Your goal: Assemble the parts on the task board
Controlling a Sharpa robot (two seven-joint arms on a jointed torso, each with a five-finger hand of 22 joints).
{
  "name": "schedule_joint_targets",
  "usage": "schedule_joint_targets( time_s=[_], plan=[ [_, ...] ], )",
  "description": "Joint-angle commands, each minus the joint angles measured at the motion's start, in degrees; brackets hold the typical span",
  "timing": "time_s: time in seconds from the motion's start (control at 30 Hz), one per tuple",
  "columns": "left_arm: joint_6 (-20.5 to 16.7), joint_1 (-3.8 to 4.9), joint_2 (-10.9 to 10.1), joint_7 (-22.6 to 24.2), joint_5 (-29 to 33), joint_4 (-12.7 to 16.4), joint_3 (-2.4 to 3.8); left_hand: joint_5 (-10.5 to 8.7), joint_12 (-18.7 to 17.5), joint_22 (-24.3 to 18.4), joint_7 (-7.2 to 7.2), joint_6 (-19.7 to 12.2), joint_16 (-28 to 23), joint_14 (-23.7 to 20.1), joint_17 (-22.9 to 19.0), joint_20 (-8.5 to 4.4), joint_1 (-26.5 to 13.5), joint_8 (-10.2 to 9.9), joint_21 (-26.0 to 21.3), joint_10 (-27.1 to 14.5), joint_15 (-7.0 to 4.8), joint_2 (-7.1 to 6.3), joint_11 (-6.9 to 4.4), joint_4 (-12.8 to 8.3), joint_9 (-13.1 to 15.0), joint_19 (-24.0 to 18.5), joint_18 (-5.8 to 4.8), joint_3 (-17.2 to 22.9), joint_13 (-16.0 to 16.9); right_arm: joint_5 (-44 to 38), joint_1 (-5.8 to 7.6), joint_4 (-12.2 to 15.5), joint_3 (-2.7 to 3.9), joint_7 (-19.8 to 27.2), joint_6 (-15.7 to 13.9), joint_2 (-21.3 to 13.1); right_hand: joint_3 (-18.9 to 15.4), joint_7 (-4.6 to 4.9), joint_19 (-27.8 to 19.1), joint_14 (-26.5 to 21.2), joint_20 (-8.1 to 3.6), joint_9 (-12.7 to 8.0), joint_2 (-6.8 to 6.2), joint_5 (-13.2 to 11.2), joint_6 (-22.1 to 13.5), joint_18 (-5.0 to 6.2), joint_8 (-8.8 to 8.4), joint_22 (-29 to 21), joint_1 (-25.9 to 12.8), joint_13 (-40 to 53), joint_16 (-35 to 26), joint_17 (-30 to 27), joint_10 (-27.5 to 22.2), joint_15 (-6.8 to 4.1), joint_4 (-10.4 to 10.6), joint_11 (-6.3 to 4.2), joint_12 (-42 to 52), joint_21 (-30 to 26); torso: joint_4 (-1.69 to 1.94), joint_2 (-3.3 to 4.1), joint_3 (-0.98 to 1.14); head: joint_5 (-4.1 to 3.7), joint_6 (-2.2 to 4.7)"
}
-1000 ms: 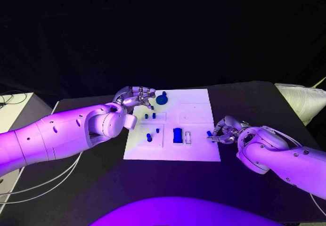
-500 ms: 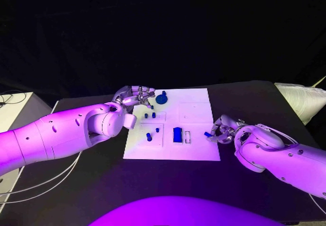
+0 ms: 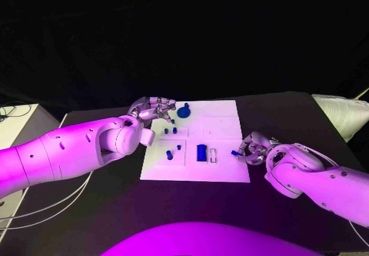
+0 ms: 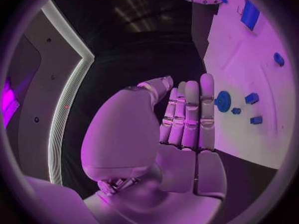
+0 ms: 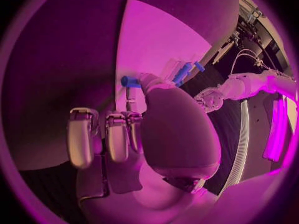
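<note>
the task board (image 3: 219,169) lies in the middle of the black tabletop (image 3: 292,114). on it, a round blue part (image 3: 183,112) sits near the far left corner, a few small blue parts (image 3: 170,129) are scattered nearer on the left side, and a taller blue block (image 3: 201,152) stands toward the near middle with a pale slot just to its right.

the left hand (image 3: 154,110) hovers at the board's far left edge, just beside the round part; in the left wrist view its fingers (image 4: 190,115) lie straight and side by side, holding nothing.

the right hand (image 3: 254,148) is at the board's right edge, its fingers curled in and pinching a small blue part (image 3: 235,152); in the right wrist view that blue piece (image 5: 130,81) sticks out at the fingertips just over the board's edge.
</note>
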Motion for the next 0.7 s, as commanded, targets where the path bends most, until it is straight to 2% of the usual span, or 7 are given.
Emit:
schedule_joint_targets(
  time_s=[0.03,0.23,0.4,0.5,0.6,0.7],
  plan=[
    [0.73,0.00,0.02,0.46,-0.03,0.18,0.04,0.38,0.22,-0.08,0.02,-0.27,-0.20,-0.34,0.09,0.25,-0.23,0.01,-0.12,-0.38,0.07,0.15,-0.12,0.19,0.09,0.24,0.88,0.09,0.05,7.71,-0.33,1.07,-0.42,0.30,-0.77,-0.03,3.46,-0.24,5.09,6.08,-0.37,0.38,-0.25,0.30,0.19,-1.03,0.50,13.53,-1.00,15.07,0.25,15.09,5.97,-0.46,-2.83,-0.34,0.35,0.34,-0.05,0.01,0.03,0.04,0.06],
    [0.73,0.01,0.01,0.40,-0.03,0.20,0.04,0.40,0.27,-0.10,0.02,-0.26,-0.20,-0.35,0.10,0.24,-0.19,0.02,-0.15,-0.41,0.06,0.19,-0.12,0.20,0.09,0.26,0.89,0.14,0.08,11.03,0.18,2.23,-0.28,1.41,-2.22,0.59,4.01,-0.23,5.09,6.08,-0.41,0.55,-0.31,0.50,0.06,-1.02,0.69,13.53,-1.72,15.07,0.25,15.09,5.97,-0.47,-2.85,-0.34,0.35,0.32,-0.09,0.02,-0.02,0.04,0.16],
    [0.72,0.01,0.03,0.33,-0.03,0.28,0.04,0.40,0.29,-0.11,0.03,-0.26,-0.20,-0.35,0.10,0.24,-0.20,0.03,-0.16,-0.41,0.06,0.21,-0.11,0.23,0.10,0.27,0.89,0.14,0.08,13.28,0.32,1.82,-0.24,1.74,-1.53,2.11,4.68,-0.22,5.10,6.08,-0.43,0.86,-0.61,0.02,-0.13,-1.04,1.07,13.54,-3.56,15.07,0.25,15.09,5.97,-0.46,-2.70,-0.33,0.35,0.40,0.00,0.03,-0.02,0.07,0.03],
    [0.70,0.01,0.03,0.27,-0.03,0.37,0.04,0.40,0.34,-0.16,0.06,-0.25,-0.19,-0.34,0.13,0.28,-0.52,0.05,-0.24,-0.48,0.11,0.40,-0.07,0.57,0.10,0.29,0.87,0.15,0.11,14.30,0.33,1.03,-0.26,1.58,-0.65,3.23,5.16,-0.23,5.11,6.08,-0.41,1.13,-0.45,-1.81,-0.23,-1.05,1.43,13.56,-5.85,15.07,0.25,15.09,5.97,-0.46,-2.49,-0.34,0.35,0.47,-0.01,0.03,-0.07,0.31,-0.13],
    [0.71,0.01,0.03,0.22,-0.02,0.49,0.04,0.40,0.34,-0.16,0.06,-0.25,-0.19,-0.34,0.13,0.28,-0.52,0.05,-0.24,-0.48,0.11,0.40,-0.07,0.57,0.10,0.29,0.87,0.15,0.11,14.78,0.26,0.36,-0.30,1.22,-0.26,4.10,5.15,-0.20,5.10,6.08,-0.41,1.24,-0.74,-2.59,-0.31,-1.05,1.59,13.55,-7.04,15.07,0.25,15.09,5.97,-0.44,-2.48,-0.30,0.35,0.46,-0.03,0.09,-0.06,0.29,-0.13],
    [0.72,0.01,0.04,0.19,-0.02,0.56,0.04,0.40,0.34,-0.16,0.06,-0.25,-0.19,-0.34,0.13,0.28,-0.52,0.05,-0.24,-0.48,0.11,0.40,-0.07,0.57,0.10,0.29,0.87,0.15,0.11,14.85,0.18,-0.24,-0.33,0.80,-0.34,4.85,4.94,-0.16,5.11,6.08,-0.38,1.32,-1.03,-3.03,-0.34,-1.05,1.70,13.56,-8.08,15.07,0.25,15.09,5.97,-0.41,-2.42,-0.26,0.35,0.47,-0.01,0.08,0.03,0.34,-0.17]
  ],
)
